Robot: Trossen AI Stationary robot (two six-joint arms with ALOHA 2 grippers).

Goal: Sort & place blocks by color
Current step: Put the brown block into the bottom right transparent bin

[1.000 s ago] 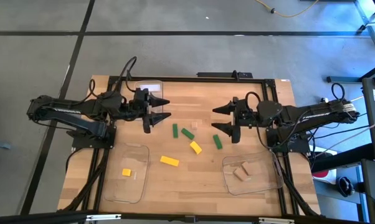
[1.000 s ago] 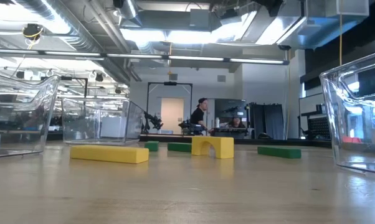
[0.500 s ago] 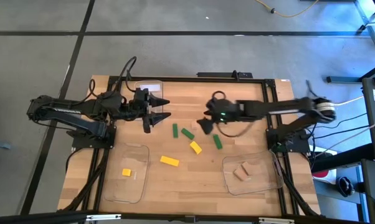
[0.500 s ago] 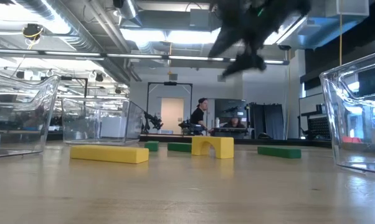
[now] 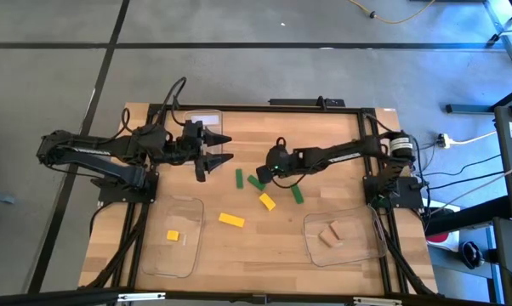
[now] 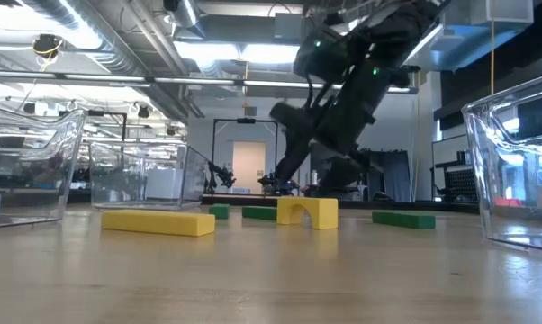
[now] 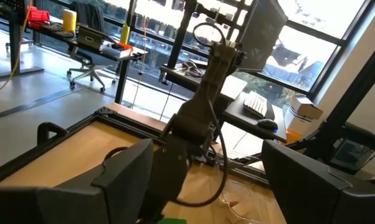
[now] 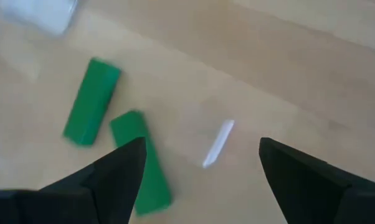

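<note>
High view: right gripper (image 5: 267,175), fingers apart for pickup, over wooden block (image 5: 256,182); left gripper (image 5: 215,149), fingers apart, waits at 10 o'clock.

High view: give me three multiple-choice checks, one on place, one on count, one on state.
1. Where is the yellow cube? A) bare table B) clear tray on the left arm's side C) off the table
2. Green blocks on the table? A) one B) three C) five
3. Right gripper? A) shut on a block B) open over a wooden block C) parked at the table edge
Answers: 1 B, the cube lies inside that tray. 2 B, three show on the wood. 3 B, its fingers stand apart above a wooden block.
</note>
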